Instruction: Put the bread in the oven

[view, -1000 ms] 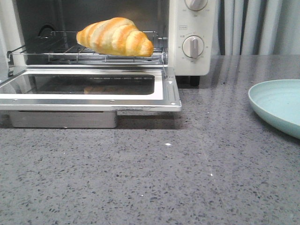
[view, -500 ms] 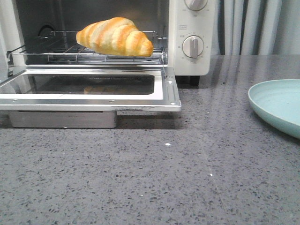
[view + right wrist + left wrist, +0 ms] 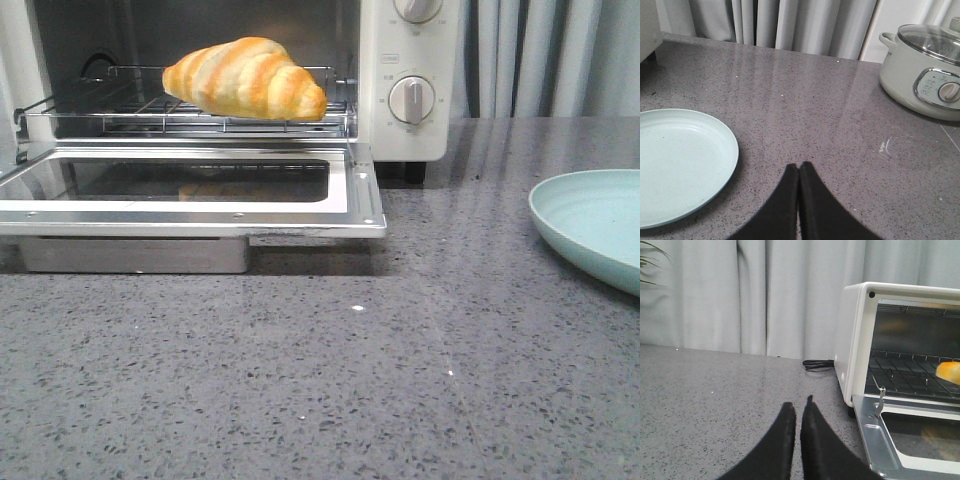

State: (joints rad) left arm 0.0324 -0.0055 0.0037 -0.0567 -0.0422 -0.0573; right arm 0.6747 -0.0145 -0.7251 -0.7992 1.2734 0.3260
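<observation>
Front view: bread (image 3: 246,78) lies on wire rack (image 3: 120,110) inside oven (image 3: 400,140), door (image 3: 200,195) folded down flat, 2 knobs (image 3: 412,100) on right panel. Pale green plate (image 3: 590,225) sits on grey speckled counter (image 3: 350,380), well apart from oven, on right. Left wrist view: left gripper (image 3: 799,412) clenched, holding nothing, above counter beside oven; bread tip visible on rack. Right wrist view: right gripper (image 3: 799,170) clenched, holding nothing, near plate; lidded cooker (image 3: 925,70) beyond.
</observation>
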